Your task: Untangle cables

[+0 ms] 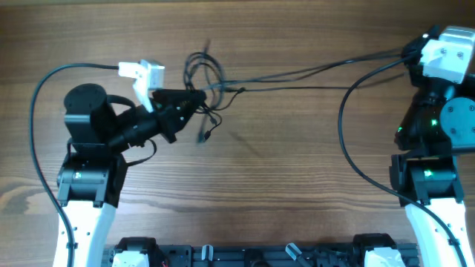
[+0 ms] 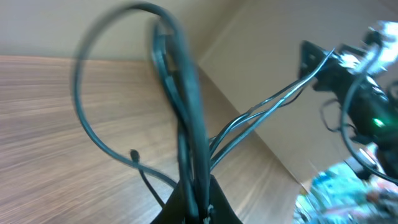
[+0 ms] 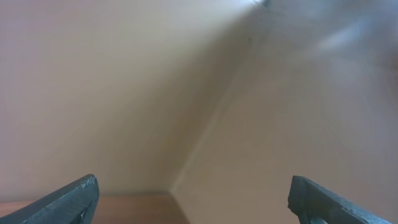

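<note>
Cables: thin black cables (image 1: 205,76) bunched in a knot of loops near the far edge of the counter (image 1: 297,178), left of its middle.
Long axis: from the knot, a few strands (image 1: 312,70) run nearly straight to the right, along the far edge toward the far right corner. In the left wrist view they look stretched, not slack.
Loose ends: one small plug end (image 1: 205,136) lies on the near side of the knot, and another tip (image 1: 206,47) points to the far edge.
Left jaws: together, clamped on the near-left side of the knot. The left wrist view shows the cords (image 2: 186,124) rising out from between the fingertips (image 2: 214,202).
Left arm: the left arm (image 1: 111,122) reaches in from the left edge and is by far the nearer one.
Right jaws: wide apart with nothing between them, facing a blank wall.
Right arm: the right arm (image 1: 434,96) stands at the far right corner, well apart from the knot.
Strand ends: they reach up to the right arm's head, but I cannot tell whether they are caught on it.
Coming move, as a judgement: with the knot pinned on the left, the right arm would need to come in leftward along the line of the strands.
</note>
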